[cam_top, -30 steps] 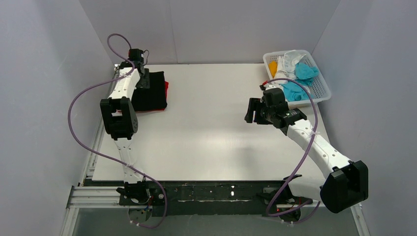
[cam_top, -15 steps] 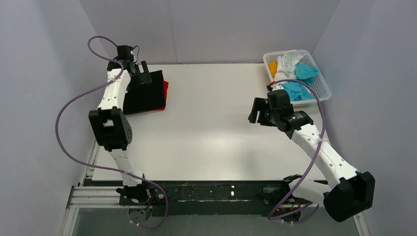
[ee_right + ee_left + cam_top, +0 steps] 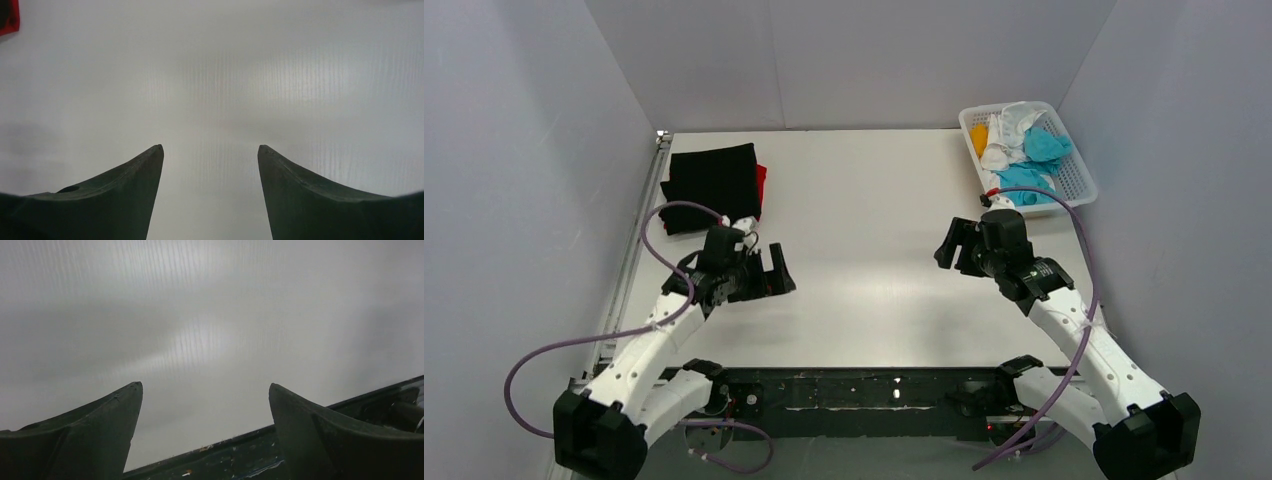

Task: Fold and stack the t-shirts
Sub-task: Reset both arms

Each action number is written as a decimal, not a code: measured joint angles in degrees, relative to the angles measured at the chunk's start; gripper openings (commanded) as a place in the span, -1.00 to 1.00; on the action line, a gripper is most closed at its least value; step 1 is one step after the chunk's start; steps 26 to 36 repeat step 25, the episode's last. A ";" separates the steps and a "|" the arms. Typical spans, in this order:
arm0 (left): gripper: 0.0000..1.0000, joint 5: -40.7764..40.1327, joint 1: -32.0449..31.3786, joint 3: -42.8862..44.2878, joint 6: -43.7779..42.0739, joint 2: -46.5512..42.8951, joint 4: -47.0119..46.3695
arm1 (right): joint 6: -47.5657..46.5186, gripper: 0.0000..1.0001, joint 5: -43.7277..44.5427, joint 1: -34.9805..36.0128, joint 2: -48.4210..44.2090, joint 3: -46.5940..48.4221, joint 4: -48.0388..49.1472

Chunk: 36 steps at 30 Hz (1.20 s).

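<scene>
A folded black t-shirt lies at the table's far left on top of a folded red t-shirt, whose edge shows along its right side. A red corner also shows in the right wrist view. My left gripper is open and empty, over the table's near left, well in front of the stack. My right gripper is open and empty over the right half of the table. Cyan t-shirts, white cloth and an orange piece lie in the basket.
A white lattice basket stands at the far right corner. The table's dark near edge shows between my left fingers. Grey walls close in the left, back and right sides.
My left arm has pulled back from the stack at the far left toward the near left of the table. My right gripper has drifted slightly nearer and lower.
</scene>
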State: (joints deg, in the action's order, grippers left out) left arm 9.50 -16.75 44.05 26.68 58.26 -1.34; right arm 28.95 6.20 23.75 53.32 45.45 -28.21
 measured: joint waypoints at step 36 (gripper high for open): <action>0.96 -11.45 -4.87 -12.24 1.62 -18.49 9.49 | 0.94 0.63 3.30 0.00 -9.07 -14.49 11.91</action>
